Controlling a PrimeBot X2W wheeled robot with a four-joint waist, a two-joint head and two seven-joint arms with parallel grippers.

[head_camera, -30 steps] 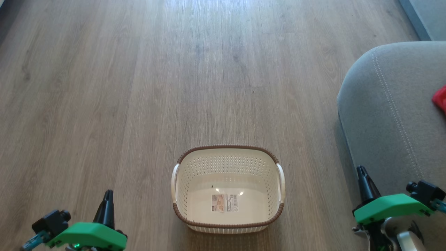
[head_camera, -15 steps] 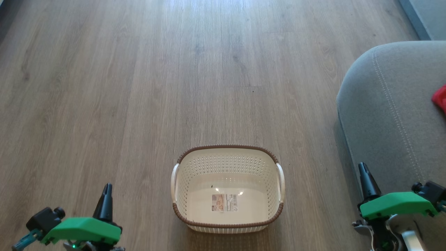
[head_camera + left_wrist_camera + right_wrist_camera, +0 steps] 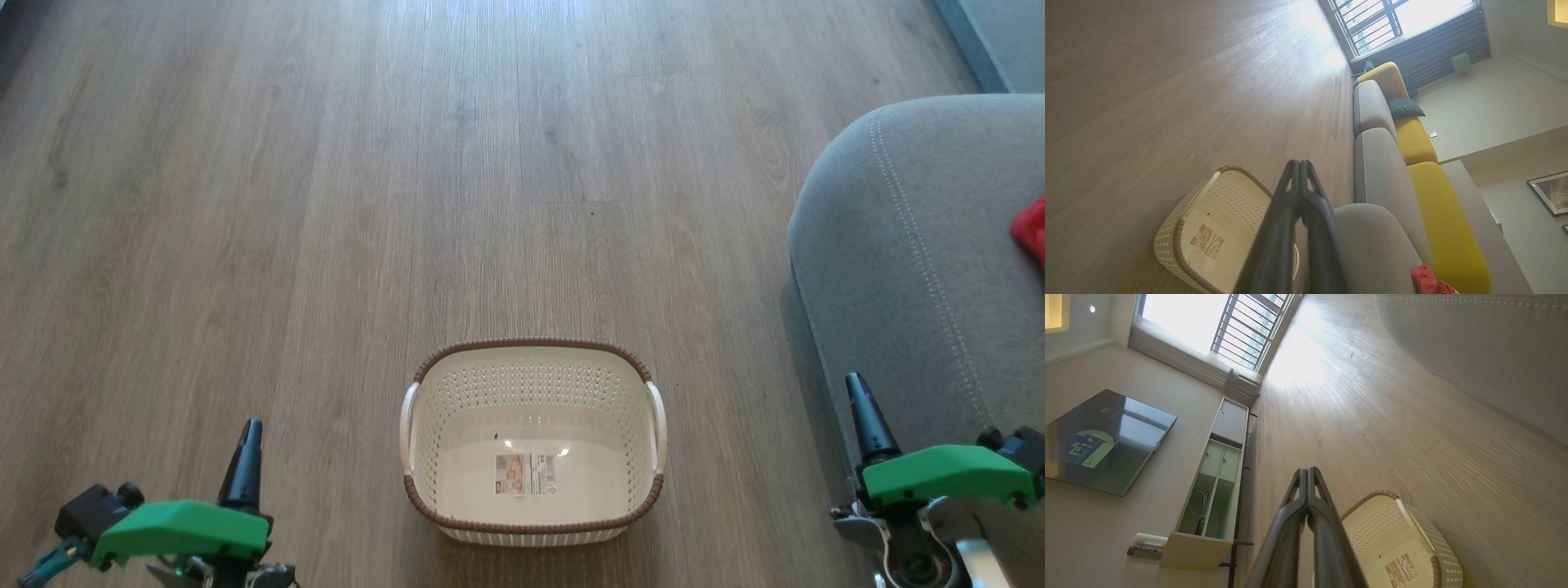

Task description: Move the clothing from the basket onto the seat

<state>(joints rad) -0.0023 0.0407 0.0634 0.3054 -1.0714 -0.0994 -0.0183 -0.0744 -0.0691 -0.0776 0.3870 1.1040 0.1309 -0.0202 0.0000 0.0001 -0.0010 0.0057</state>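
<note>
The cream basket (image 3: 535, 359) with its brown rim stands on the wooden floor, holding nothing but the label sticker (image 3: 526, 474) on its bottom. It also shows as the basket (image 3: 1224, 192) in the left wrist view and the basket (image 3: 1437, 555) in the right wrist view. Red clothing (image 3: 1030, 229) lies on the grey seat (image 3: 906, 245) at the right edge, and the same red clothing (image 3: 1427, 281) lies on the seat (image 3: 1380, 241). My left gripper (image 3: 246, 433) hangs shut left of the basket; its tips (image 3: 1299, 162) touch. My right gripper (image 3: 856, 384) is shut beside the seat's front, tips (image 3: 1307, 470) together.
Wooden floor (image 3: 326, 204) spreads wide ahead and to the left. More sofa sections, grey and yellow (image 3: 1412, 139), run toward a window (image 3: 1392, 16). A TV (image 3: 1102, 441) and a low cabinet (image 3: 1216, 465) stand along the far wall.
Both grippers have drifted slightly: the left one moved a little left and its tip rose, the right one moved right with its tip higher. Basket and clothing stay put.
</note>
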